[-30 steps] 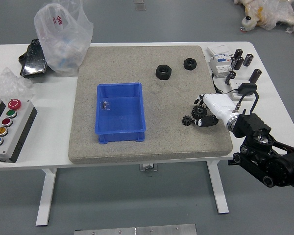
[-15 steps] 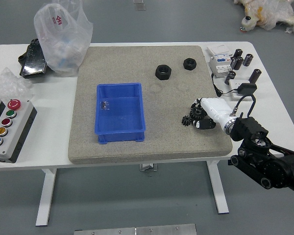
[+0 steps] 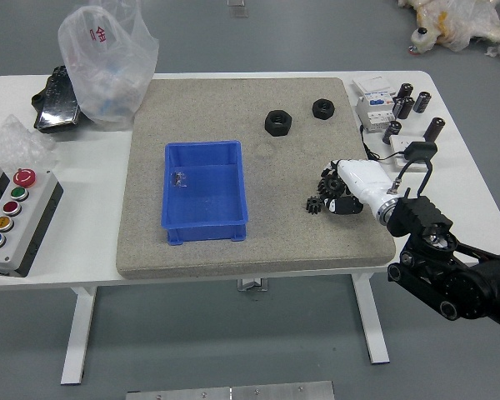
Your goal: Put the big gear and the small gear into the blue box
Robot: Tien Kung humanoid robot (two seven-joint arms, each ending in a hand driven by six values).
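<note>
On the near right, the robot's right arm reaches over the table edge, slanting up and leftward. The left hand is out of view. The small gear lies on the grey mat, just beside the big gear on its near-left side; whether the two touch, I can't tell. The right hand points left, its fingers curled around the big gear, with the thumb on the near side. It looks like a grip, though I can't tell how firm it is or whether the gear is off the mat.

The blue box stands left of both gears, well apart, its open top facing up. So the carry should run almost straight left, and the big gear needs lifting over the box's right wall. Being round, it has no long axis to line up. The small gear sits close to that path, so a low move could knock it; it probably comes second, with the same hand.

Farther off, two black nuts rest toward the mat's far side, clear of that path.
</note>
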